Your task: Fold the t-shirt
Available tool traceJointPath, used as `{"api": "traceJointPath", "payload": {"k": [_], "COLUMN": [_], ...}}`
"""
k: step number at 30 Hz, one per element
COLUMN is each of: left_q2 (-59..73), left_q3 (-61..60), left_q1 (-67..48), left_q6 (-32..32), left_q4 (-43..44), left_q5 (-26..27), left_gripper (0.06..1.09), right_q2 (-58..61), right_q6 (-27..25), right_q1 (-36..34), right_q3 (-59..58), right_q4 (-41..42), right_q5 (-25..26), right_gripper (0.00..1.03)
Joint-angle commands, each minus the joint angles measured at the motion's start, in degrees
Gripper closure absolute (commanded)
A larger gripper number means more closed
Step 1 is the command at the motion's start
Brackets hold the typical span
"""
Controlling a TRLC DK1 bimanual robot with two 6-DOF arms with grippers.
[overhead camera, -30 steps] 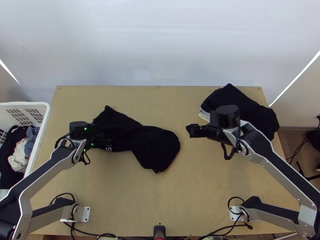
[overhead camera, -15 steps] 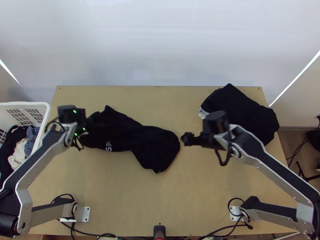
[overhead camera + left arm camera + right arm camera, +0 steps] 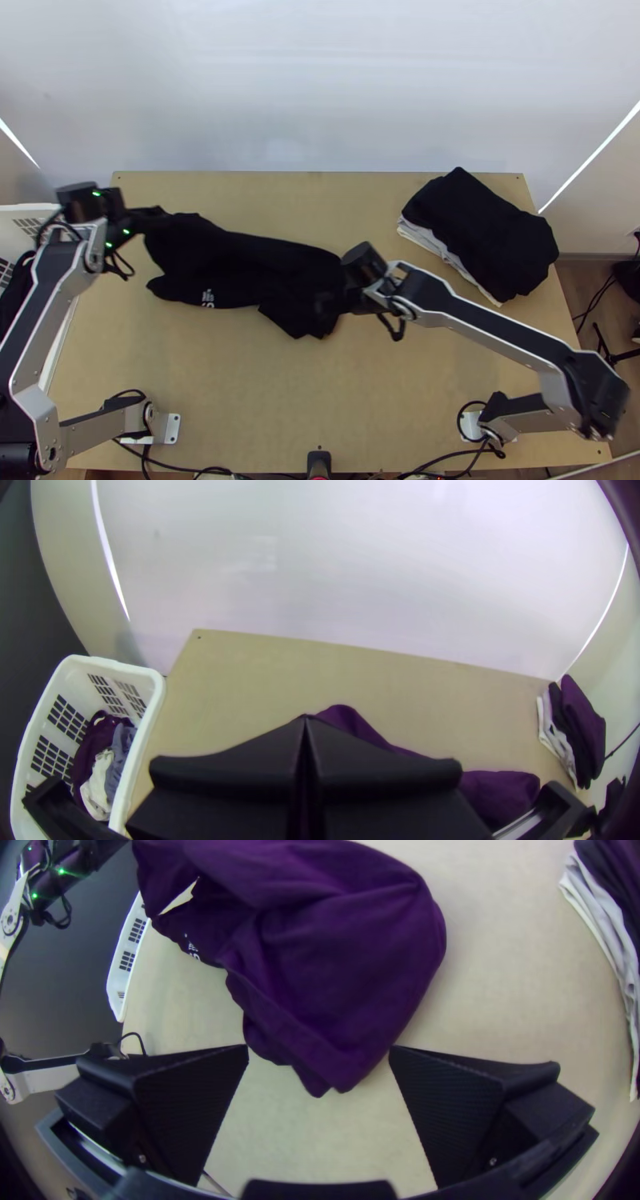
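My left gripper [image 3: 152,216] is at the table's far left, pinching the left end of the black t-shirt [image 3: 240,268]. That end is lifted; the rest lies bunched in a long strip toward the middle, white print along its near edge. Over the shirt's right end is my right gripper [image 3: 326,304]. The left wrist view has the left gripper [image 3: 305,723] with its fingers pressed together, the t-shirt [image 3: 497,793] stretching away behind them. In the right wrist view, the right gripper [image 3: 319,1052] stands open, the t-shirt's rounded end [image 3: 340,960] lying in front of its spread fingers.
A stack of folded clothes [image 3: 480,228], black on top and lighter below, sits at the table's far right. The white basket [image 3: 157,700] with loose clothes stands beyond the table's left edge. Bare tabletop [image 3: 320,384] stretches along the near side.
My left gripper has moved left and away from the bases, drawing the shirt's left end with it. My right gripper has moved left from beside the shirt to over its right end.
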Motion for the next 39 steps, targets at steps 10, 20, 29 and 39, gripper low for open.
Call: {"api": "traceJointPath", "payload": {"k": [10,20,29,39], "left_q2": [16.2,10.58,5.13,3.54], "left_q3": [24.04,17.01,11.47,8.48], "left_q1": [18.24,13.14,10.07,8.05], "left_q6": [-10.2,-7.13,-7.3,-6.42], "left_q4": [-4.66,0.53,1.23,1.05], "left_q5": [1.78,1.69,1.78,1.07], "left_gripper": [1.05,0.1,0.1,0.1], "right_q2": [10.35,10.08,21.16,47.08], "right_q6": [-1.7,-1.7,3.04,17.37], "right_q1": [5.82,5.91,3.8,0.37], "right_q3": [3.11,4.95,22.27,56.72], "right_q4": [7.66,10.21,12.76,-8.95], "right_q5": [-0.01,0.08,0.17,-3.61], "right_gripper": [0.04,0.05,0.22,0.32]}}
